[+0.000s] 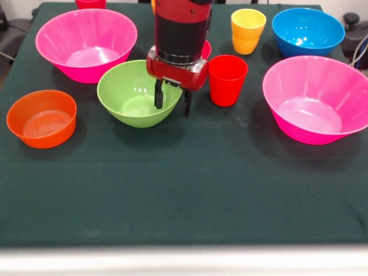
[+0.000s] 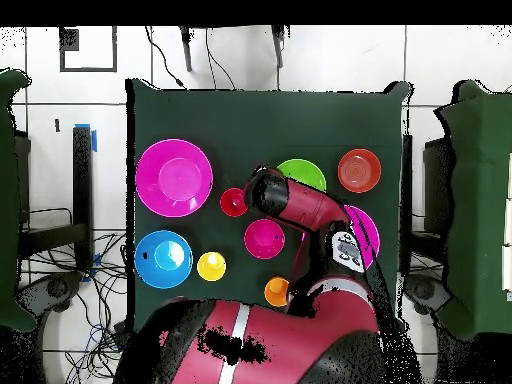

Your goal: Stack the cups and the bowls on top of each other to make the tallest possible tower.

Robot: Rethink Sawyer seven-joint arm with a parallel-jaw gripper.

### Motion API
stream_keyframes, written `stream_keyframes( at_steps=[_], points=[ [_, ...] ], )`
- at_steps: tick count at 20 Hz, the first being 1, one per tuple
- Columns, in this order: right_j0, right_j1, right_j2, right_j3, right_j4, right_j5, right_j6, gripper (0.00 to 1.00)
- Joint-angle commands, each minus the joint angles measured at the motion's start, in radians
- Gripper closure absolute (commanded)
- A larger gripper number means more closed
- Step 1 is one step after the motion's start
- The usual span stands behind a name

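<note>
My gripper [image 1: 172,103] hangs open over the right rim of the lime-green bowl [image 1: 135,92], one finger inside it and the other just outside. Nothing is held. The red cup [image 1: 227,79] stands upright just right of the gripper. A yellow cup [image 1: 248,30] stands farther back, and the blue bowl [image 1: 307,31] is to its right. Two hot-pink bowls [image 1: 86,41] [image 1: 316,98] sit left and right. The orange bowl [image 1: 41,118] is at the near left. A small crimson bowl [image 1: 206,50] peeks out behind the arm. Nothing is stacked.
In the overhead view the arm [image 2: 300,205] covers part of the green bowl [image 2: 303,172] and one pink bowl [image 2: 364,230]. An orange cup [image 2: 277,292] stands near the robot's base. A red vessel [image 1: 90,3] shows at the table's far edge.
</note>
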Motion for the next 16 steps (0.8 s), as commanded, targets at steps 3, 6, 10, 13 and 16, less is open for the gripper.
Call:
stream_keyframes(
  at_steps=[3, 6, 10, 13, 16],
  points=[
    [0.034, 0.091, 0.030, -0.108, 0.042, -0.002, 0.170, 0.00],
    [0.047, 0.095, 0.011, -0.119, 0.050, 0.011, 0.174, 1.00],
    [0.059, 0.100, -0.007, -0.131, 0.058, 0.027, 0.174, 1.00],
    [0.066, 0.104, -0.014, -0.136, 0.064, 0.035, 0.174, 1.00],
    [0.069, 0.107, -0.021, -0.146, 0.070, 0.048, 0.172, 1.00]
  ],
)
